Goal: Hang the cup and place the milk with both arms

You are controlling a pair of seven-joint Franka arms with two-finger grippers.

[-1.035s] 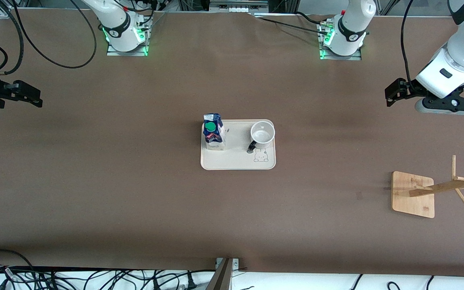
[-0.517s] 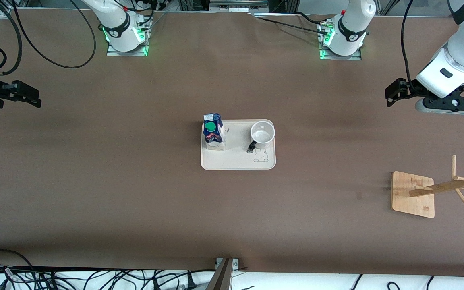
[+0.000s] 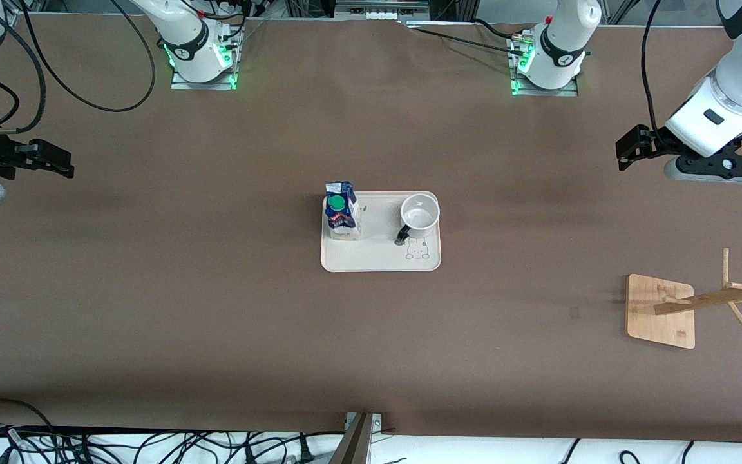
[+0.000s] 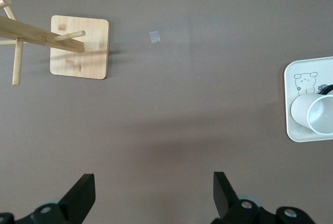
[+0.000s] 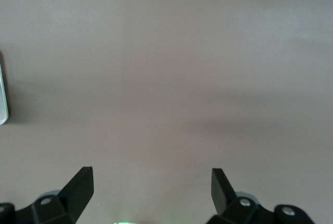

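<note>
Left hand point(image 3: 628, 154) open, raised at left end; right hand point(image 3: 55, 164) open, raised at right end.

A wide brown matte surface point(image 3: 216, 309) fills nearly the whole front view, evenly lit, with soft darker bands across it. Along its edge nearest the front camera lies a white strip point(image 3: 474, 451) strewn with tangled black cables point(image 3: 120, 444). Metal framing point(image 3: 380, 8) lines the edge farthest from that camera.

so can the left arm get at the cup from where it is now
Probably yes: the left gripper hangs open over bare table, and nothing stands between it and the cup on the tray.
</note>
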